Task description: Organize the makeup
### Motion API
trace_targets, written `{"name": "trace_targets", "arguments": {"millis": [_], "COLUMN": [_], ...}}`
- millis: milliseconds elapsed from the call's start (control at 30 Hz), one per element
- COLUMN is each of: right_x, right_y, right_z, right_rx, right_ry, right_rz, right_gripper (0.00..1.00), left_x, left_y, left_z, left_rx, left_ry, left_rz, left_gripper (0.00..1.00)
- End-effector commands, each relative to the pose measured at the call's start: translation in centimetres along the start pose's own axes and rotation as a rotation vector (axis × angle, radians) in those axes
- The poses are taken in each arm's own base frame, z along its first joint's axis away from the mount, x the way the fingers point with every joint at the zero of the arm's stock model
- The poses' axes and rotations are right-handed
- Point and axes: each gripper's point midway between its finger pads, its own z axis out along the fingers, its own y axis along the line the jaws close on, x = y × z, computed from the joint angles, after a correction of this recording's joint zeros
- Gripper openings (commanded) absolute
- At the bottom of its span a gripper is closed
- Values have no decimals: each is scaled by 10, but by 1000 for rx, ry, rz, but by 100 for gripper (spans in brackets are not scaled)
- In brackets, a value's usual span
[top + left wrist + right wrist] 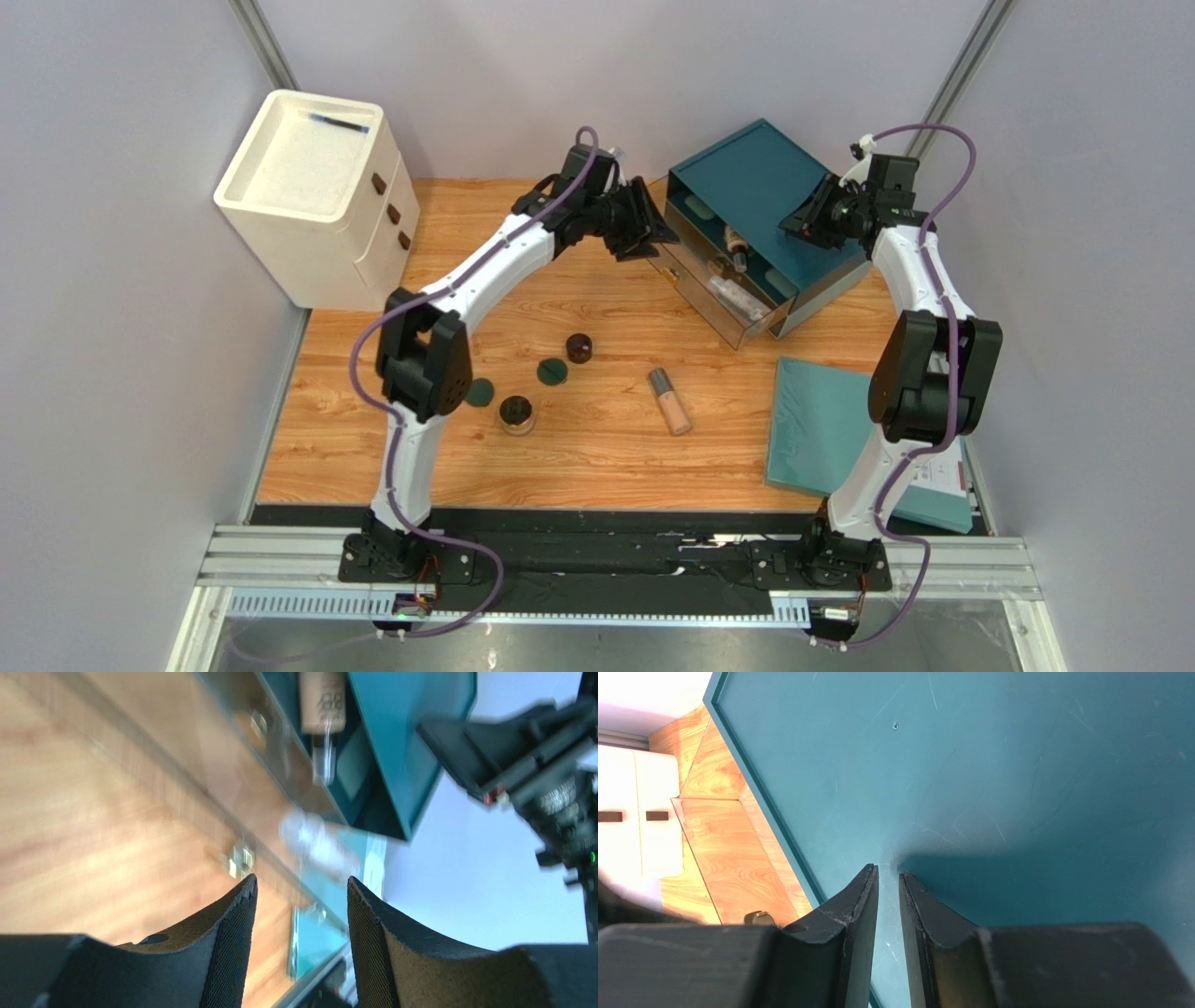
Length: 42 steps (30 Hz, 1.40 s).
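At the teal drawer box (751, 175), left jaws stand open and empty beside its pulled-out drawer (730, 301); right jaws, barely parted, press its top. Peach tube (671, 401) lies on the worktop (603, 462) at the box's 6 o'clock; a mid-body grip should suit.

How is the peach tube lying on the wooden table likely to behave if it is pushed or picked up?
The peach tube is round and lies on its side, so a sideways push would probably roll it. It looks small and smooth, so likely light, perhaps slippery.
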Motion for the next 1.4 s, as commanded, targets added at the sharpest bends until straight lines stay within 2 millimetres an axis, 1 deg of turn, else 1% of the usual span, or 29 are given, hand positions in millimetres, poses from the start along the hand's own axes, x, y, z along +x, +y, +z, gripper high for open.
{"name": "trace_targets", "arguments": {"millis": [0, 33, 67, 100, 133, 200, 233, 267, 300, 333, 400, 433, 500, 533, 567, 667, 800, 900, 1033, 1100, 1133, 1233, 1267, 1367], "right_x": [132, 133, 133, 133, 132, 134, 134, 134, 135, 135, 137, 138, 140, 143, 143, 145, 144, 143, 145, 146, 146, 147, 146, 147], "right_y": [-60, -60, -60, -60, -60, -60, -61, -60, -60, -61, -60, -60, -58, -58, -58, -57, -56, -56, -57, -57, -57, -57, -57, -58], "right_z": [6, 6, 5, 5, 5, 6, 6, 6, 6, 6, 7, 7, 8, 8, 8, 7, 7, 9, 11, 10, 10, 11, 11, 12], "right_rx": [224, 225, 225, 225, 224, 224, 225, 223, 224, 224, 218, 213, 198, 198, 196, 190, 183, 177, 175, 174, 173, 176, 173, 173], "right_ry": [424, 425, 426, 426, 424, 428, 429, 430, 431, 431, 435, 436, 443, 450, 449, 452, 452, 452, 457, 457, 458, 458, 456, 459], "right_rz": [173, 173, 174, 172, 173, 173, 176, 174, 177, 177, 183, 186, 193, 197, 198, 199, 206, 212, 218, 217, 218, 223, 218, 223], "right_gripper": [27, 27, 27, 27, 27, 27, 27, 27, 27, 27, 27, 28, 28, 28, 27, 27, 28, 28, 28, 28, 28, 28, 28, 28], "left_x": [30, 49, 61, 73, 91, 116, 132, 141, 155, 167, 185, 191, 197, 203, 204, 214, 224, 229, 241, 245, 249, 255, 256, 255], "left_y": [-32, -7, -2, 10, 31, 48, 64, 74, 75, 85, 86, 87, 87, 85, 87, 91, 106, 111, 131, 133, 139, 143, 142, 142], "left_z": [-63, -60, -70, -71, -69, -71, -71, -67, -64, -58, -50, -40, -32, -24, -20, -8, -6, -8, -9, -7, -6, -2, -1, -2], "left_rx": [45, -21, -61, -101, -161, -231, -289, -326, -343, -390, -417, -439, -468, -493, -510, -535, -572, -589, -647, -659, -679, -702, -698, -705], "left_ry": [7, 42, 52, 72, 109, 160, 197, 216, 245, 286, 349, 386, 425, 456, 466, 501, 512, 519, 559, 573, 590, 611, 615, 605], "left_rz": [48, 1, -49, -75, -103, -124, -138, -133, -120, -127, -113, -106, -57, -33, -16, -46, -78, -77, -78, -70, -70, -62, -58, -50], "left_gripper": [56, 56, 56, 56, 56, 57, 58, 58, 59, 59, 59, 59, 59, 60, 60, 60, 60, 59, 59, 59, 59, 59, 59, 59]}}
